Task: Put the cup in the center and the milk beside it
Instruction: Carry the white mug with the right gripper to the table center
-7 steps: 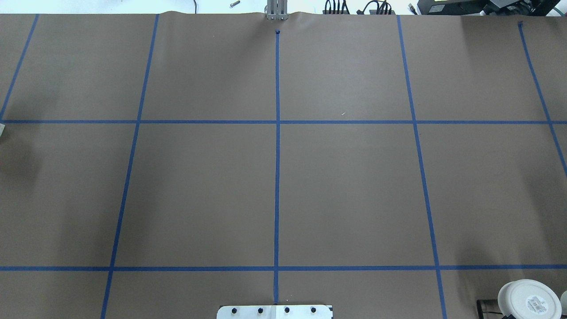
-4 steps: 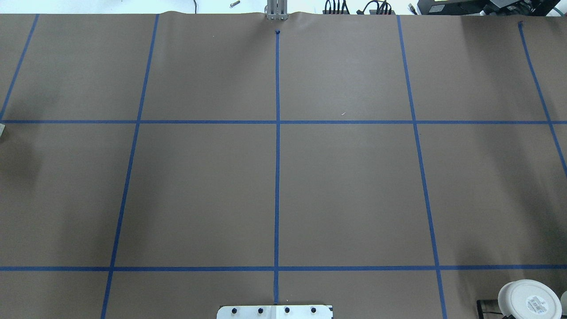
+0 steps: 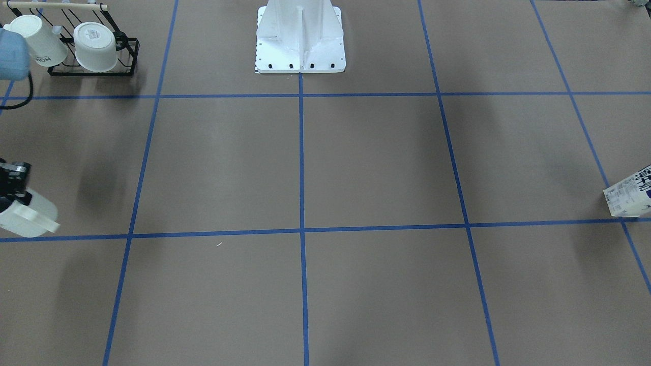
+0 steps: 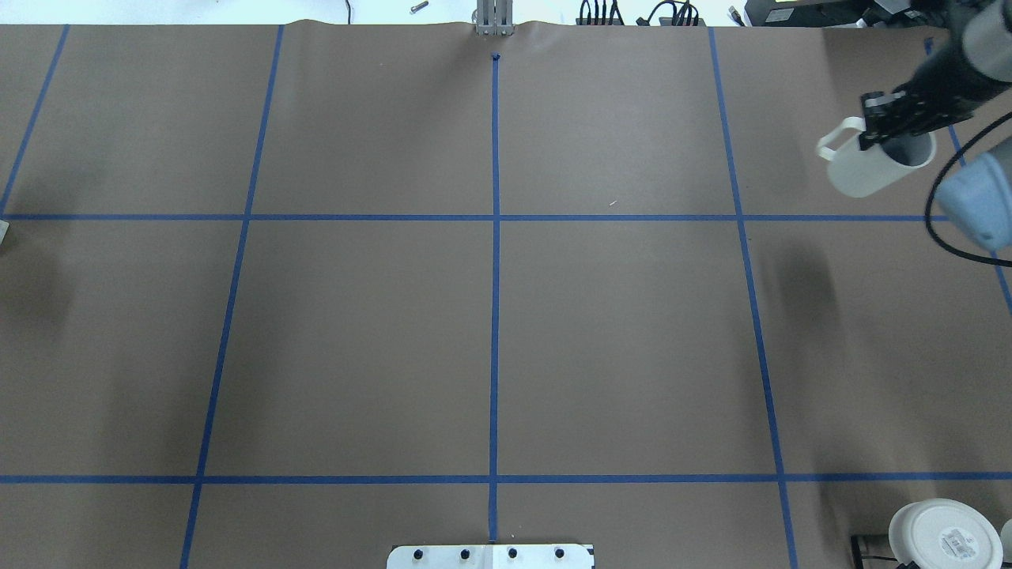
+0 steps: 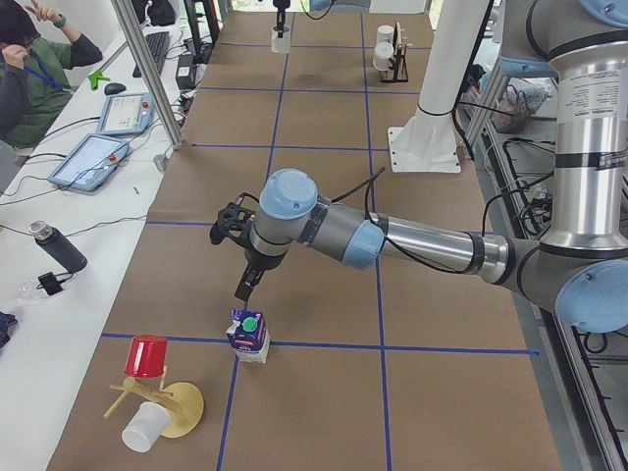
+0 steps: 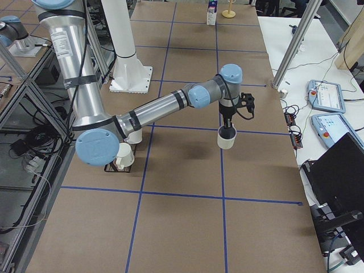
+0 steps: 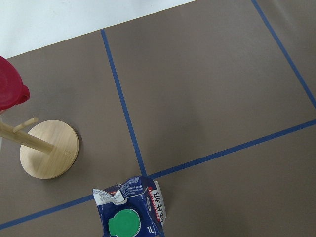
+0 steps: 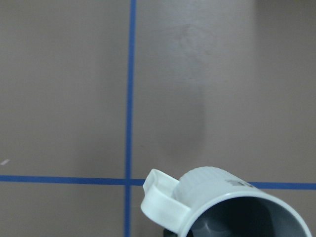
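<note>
My right gripper (image 4: 887, 134) is shut on the rim of the cup (image 4: 874, 170), a white mug with a grey inside, and holds it tilted above the table's far right. The cup also shows in the front view (image 3: 25, 219), the right side view (image 6: 227, 137) and the right wrist view (image 8: 222, 205). The milk (image 5: 248, 336) stands upright at the table's left end, green cap up, and shows in the left wrist view (image 7: 131, 210). My left gripper (image 5: 245, 289) hangs just above the milk; I cannot tell whether it is open. The center (image 4: 495, 316) is bare.
A black rack (image 3: 91, 66) with two white mugs stands near the robot's right side. A wooden mug tree (image 7: 49, 148) with a red cup (image 5: 147, 355) stands beyond the milk. The robot's base plate (image 3: 300, 66) is at the table's near edge.
My right arm has come into the overhead view at the upper right, carrying the cup. It was out of that view before.
</note>
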